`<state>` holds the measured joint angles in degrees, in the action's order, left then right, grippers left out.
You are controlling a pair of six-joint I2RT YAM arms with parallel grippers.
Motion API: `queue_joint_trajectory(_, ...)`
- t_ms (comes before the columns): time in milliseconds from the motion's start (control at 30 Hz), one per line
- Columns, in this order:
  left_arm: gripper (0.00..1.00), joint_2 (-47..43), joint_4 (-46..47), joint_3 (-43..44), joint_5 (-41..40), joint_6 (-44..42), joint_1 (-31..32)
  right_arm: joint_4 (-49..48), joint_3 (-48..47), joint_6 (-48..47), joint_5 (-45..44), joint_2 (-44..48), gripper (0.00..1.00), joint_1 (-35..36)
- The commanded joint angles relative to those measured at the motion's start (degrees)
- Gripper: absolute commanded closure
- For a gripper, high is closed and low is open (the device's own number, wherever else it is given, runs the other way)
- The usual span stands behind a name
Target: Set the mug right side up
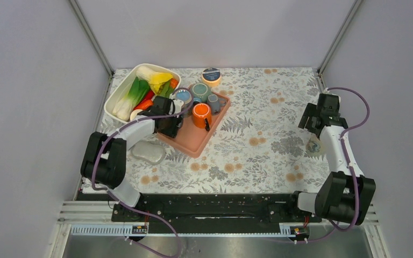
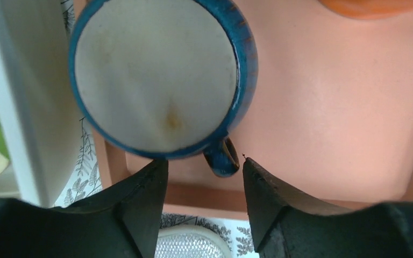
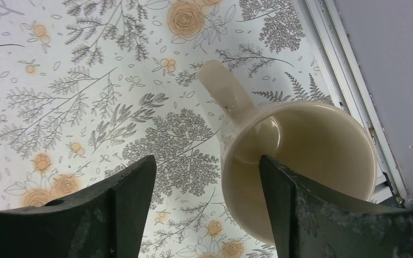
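Note:
A blue mug [image 2: 161, 75] stands upside down on the salmon tray [image 2: 328, 107], its flat pale base facing up and its handle [image 2: 221, 157] pointing toward my left gripper [image 2: 203, 161]. That gripper is open and empty; its fingertips are just short of the mug, one on each side of the handle. In the top view the blue mug [image 1: 182, 97] is at the tray's left end, with the left gripper [image 1: 170, 122] beside it. My right gripper [image 3: 207, 159] is open and empty above a cream mug [image 3: 301, 161] that stands upright by the table's right edge.
On the tray [image 1: 193, 144] also stand an orange mug [image 1: 201, 114], a grey-green mug [image 1: 200, 91] and a small grey cup [image 1: 213, 102]. A white dish of vegetables [image 1: 119, 97] is left of it, a round tin [image 1: 211, 75] behind it, a grey pad [image 1: 148, 152] in front.

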<state>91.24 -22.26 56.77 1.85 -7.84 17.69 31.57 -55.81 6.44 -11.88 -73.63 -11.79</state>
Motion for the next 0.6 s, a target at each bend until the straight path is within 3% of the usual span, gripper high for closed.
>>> queue_joint_trajectory(0, 0.47, 3.24, 1.81, 4.52, -1.57, 1.67, -0.32, -0.43, -0.45, 1.06, 3.52, 3.05, 0.2, 0.02)
queue_joint_trajectory(167, 0.65, 4.95, 1.83, 5.92, -1.58, 1.24, -0.34, -0.53, -0.01, 1.2, 4.4, 4.04, 0.19, 1.17)
queue_joint_trajectory(233, 0.65, 4.88, 2.26, 5.78, -1.58, 1.24, -0.38, -0.76, 0.2, 0.95, 4.85, 4.26, 0.19, 1.69)
queue_joint_trajectory(367, 0.49, 5.11, 3.19, 6.28, -3.25, 1.65, -0.46, -1.07, 0.33, 0.83, 5.8, 3.87, 0.19, 2.23)
queue_joint_trajectory(433, 0.48, 5.37, 3.69, 6.66, -3.53, 2.14, -0.71, -1.03, 0.5, 0.76, 6.05, 4.13, 0.19, 2.42)
queue_joint_trajectory(500, 0.52, 5.52, 3.9, 6.89, -3.22, 2.28, -0.94, -1.03, 0.57, 0.68, 5.84, 4.55, 0.19, 2.52)
queue_joint_trajectory(567, 0.65, 5.73, 3.76, 7.14, -2.72, 2.34, -1.02, -1.04, 0.59, 0.62, 5.94, 4.9, 0.19, 2.61)
